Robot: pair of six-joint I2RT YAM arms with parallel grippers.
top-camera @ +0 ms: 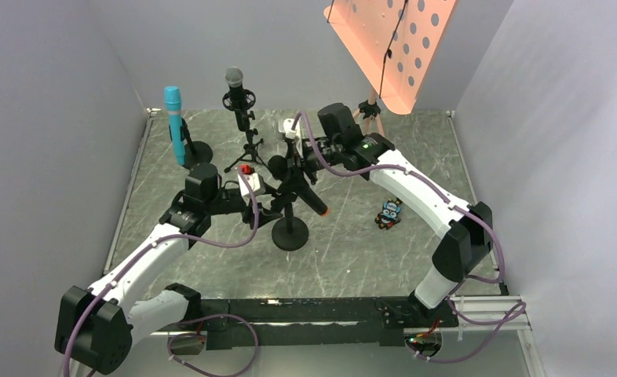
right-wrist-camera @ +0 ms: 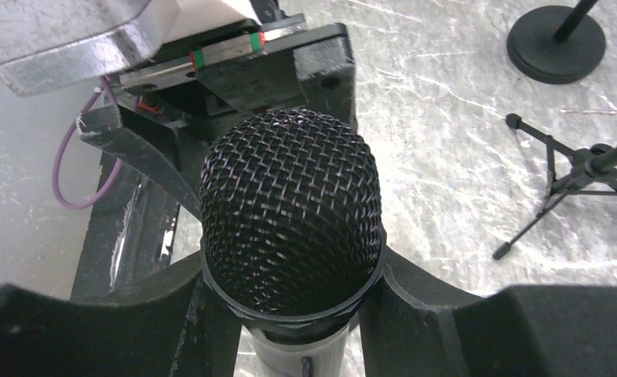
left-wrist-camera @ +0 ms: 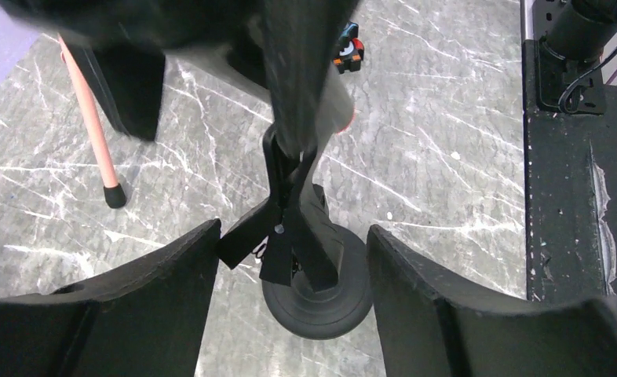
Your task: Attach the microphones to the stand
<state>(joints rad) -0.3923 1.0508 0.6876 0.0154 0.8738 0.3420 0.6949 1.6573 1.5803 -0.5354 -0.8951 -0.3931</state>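
Observation:
A teal-blue mic (top-camera: 173,118) stands in a round-base stand (top-camera: 198,151) at the back left. A black mic with a silver mesh head (top-camera: 235,78) sits in a tripod stand (top-camera: 246,149). The black mic with an orange-red end (top-camera: 315,203) lies tilted across the clip of the middle round-base stand (top-camera: 290,234). My right gripper (top-camera: 293,162) is shut on this mic just below its black mesh head (right-wrist-camera: 290,208). My left gripper (top-camera: 264,191) is open, its fingers either side of the stand's stem and clip (left-wrist-camera: 290,236) without touching; the base (left-wrist-camera: 317,294) lies below.
An orange perforated music stand (top-camera: 392,47) on a tripod (top-camera: 370,110) stands at the back right; one leg (left-wrist-camera: 93,129) shows in the left wrist view. A small colourful toy figure (top-camera: 390,213) lies right of the middle stand. Grey walls enclose the marble table (top-camera: 352,251).

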